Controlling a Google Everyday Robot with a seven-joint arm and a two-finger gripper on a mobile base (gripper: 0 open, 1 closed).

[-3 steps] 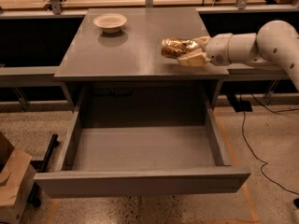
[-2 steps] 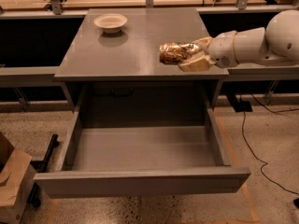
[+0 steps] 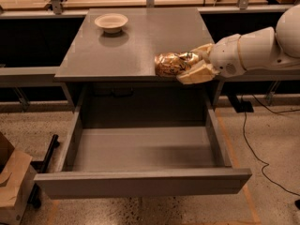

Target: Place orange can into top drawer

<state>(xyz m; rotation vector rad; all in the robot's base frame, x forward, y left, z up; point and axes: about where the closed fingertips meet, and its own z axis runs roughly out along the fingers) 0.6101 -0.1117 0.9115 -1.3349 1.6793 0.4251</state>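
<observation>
Pinching the orange can [image 3: 169,63], tool [image 3: 185,66] sits at cabinet's [image 3: 122,55] front-right edge; bowl [image 3: 111,22] well apart.

Speckled floor [image 3: 272,144], grey cabinet [image 3: 140,41], tool [image 3: 187,67] over it

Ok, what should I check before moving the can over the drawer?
1. Grip: ok, gripper shut around the shiny golden-orange can at the front right of the grey cabinet top.
2. Opening: ok, wide grey top drawer is pulled out.
3. Room inside drawer: ok, nothing seen in it.
4. Path: ok, shallow cream bowl sits back left.
5. Can lifted off the top: ok.
</observation>
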